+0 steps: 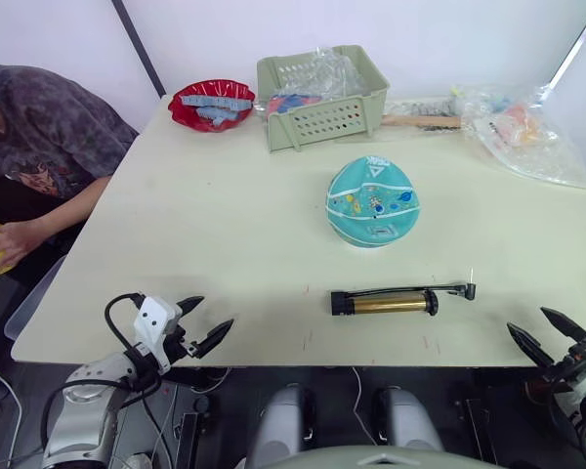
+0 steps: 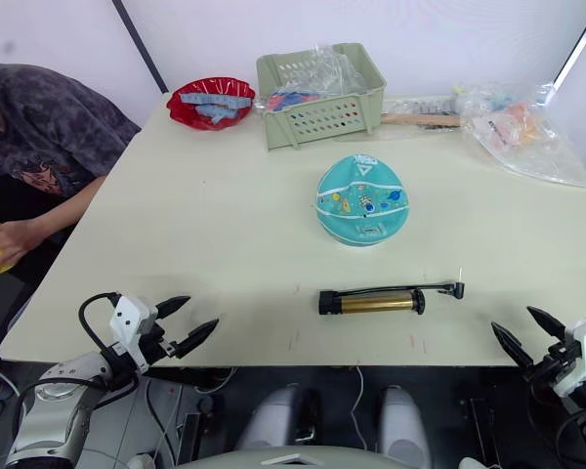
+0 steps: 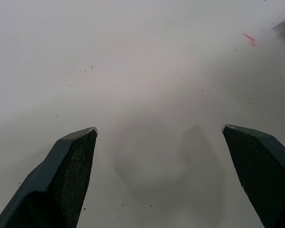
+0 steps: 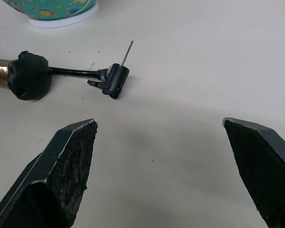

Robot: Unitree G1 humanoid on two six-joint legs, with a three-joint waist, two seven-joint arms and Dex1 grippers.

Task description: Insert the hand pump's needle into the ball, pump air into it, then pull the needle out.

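The teal ball (image 1: 372, 201) with white seams and cartoon prints rests right of the table's middle, on a white ring (image 4: 61, 21). Nearer the front edge lies the hand pump (image 1: 386, 302), its brass cylinder lengthwise left to right, with a thin hose running to a black fitting (image 4: 115, 79). The needle (image 4: 127, 53) sticks out of that fitting toward the far side, clear of the ball. My left gripper (image 1: 213, 313) hangs open over the front left edge, holding nothing. My right gripper (image 1: 527, 319) is open at the front right edge, a short way from the needle end.
A green basket (image 1: 322, 98) with bagged items, a red bowl (image 1: 212, 105) and plastic bags (image 1: 518, 127) line the far side of the cream table (image 1: 225, 225). A person (image 1: 39, 137) sits at the left side, one hand low beside the table.
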